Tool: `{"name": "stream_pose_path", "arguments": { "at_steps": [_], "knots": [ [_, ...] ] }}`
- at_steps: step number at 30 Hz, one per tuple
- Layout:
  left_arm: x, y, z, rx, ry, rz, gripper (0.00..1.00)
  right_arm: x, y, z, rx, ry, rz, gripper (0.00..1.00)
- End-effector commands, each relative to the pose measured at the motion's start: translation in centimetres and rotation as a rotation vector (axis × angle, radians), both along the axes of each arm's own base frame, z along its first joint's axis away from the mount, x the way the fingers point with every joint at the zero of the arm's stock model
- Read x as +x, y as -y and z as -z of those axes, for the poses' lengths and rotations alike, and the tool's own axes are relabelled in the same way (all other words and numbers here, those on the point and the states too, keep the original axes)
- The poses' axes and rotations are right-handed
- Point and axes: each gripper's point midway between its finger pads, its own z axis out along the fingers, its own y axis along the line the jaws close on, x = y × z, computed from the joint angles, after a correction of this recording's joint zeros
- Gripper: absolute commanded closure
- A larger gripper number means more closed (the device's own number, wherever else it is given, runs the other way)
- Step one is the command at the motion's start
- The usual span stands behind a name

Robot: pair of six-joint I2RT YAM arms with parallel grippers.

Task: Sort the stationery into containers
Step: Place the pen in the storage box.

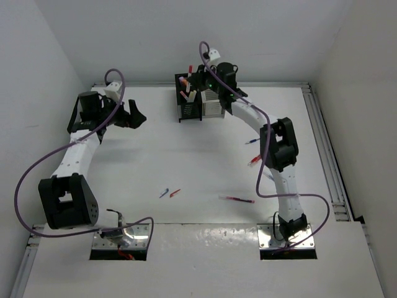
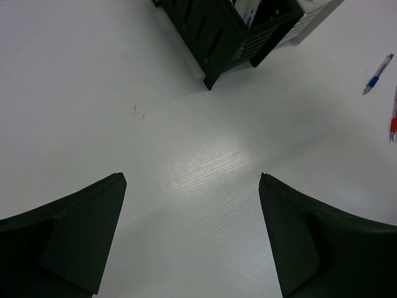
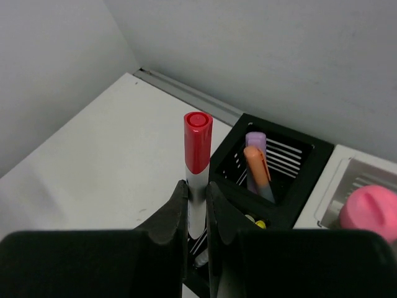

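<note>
Right tool [image 3: 196,186] tight on slim red-capped pen [image 3: 198,143] (left tool [image 2: 191,177] wide apart) above slotted black holder [image 3: 298,192]

Red-capped pen [image 3: 198,133] (black holder [image 3: 307,180])

No text, label, brand, number or sign can be read on any pen, holder, arm or worktop in these views.
</note>
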Motion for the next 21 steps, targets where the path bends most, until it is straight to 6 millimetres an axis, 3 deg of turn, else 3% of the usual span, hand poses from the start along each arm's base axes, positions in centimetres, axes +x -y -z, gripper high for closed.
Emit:
{"name": "stream_pose_path", "arguments": {
  "at_steps": [1, 8, 9, 11, 12, 15, 17, 21],
  "knots": [
    [0.7, -0.5, -0.3, -0.029, 0.011, -0.003, 0.05, 0.8, -1.1, -5.4, 0.103, 0.146, 0.026, 1.00],
    [0.4, -1.0, 0.2, -0.013, -0.013, -0.010, 0.04, 0.6, -1.9, 0.5, 0.028, 0.081, 0.032, 0.98],
    [0.3, -1.1, 0.2, -0.014, -0.018, -0.012, 0.03, 0.6, -1.9, 1.0, 0.014, 0.079, 0.034, 0.85],
    [-0.1, -1.1, 0.4, 0.025, -0.010, 0.011, 0.03, 0.4, -1.9, 1.9, 0.001, 0.066, 0.032, 0.70],
    [-0.2, -1.2, 0.4, 0.031, -0.010, 0.013, 0.03, 0.1, -2.0, 2.0, -0.005, 0.057, 0.024, 0.57],
    [-0.7, -1.2, 0.3, 0.060, -0.002, 0.031, 0.02, -0.8, -1.8, 0.5, -0.003, 0.052, 0.001, 0.45],
    [-1.0, -1.2, -0.1, 0.072, 0.011, 0.035, 0.02, -1.5, -1.3, -1.9, 0.009, 0.073, -0.005, 0.39],
    [-1.7, -0.8, -1.2, 0.075, 0.038, 0.050, 0.02, -4.1, 0.8, -6.4, 0.009, 0.070, -0.029, 0.49]
  ]
}}
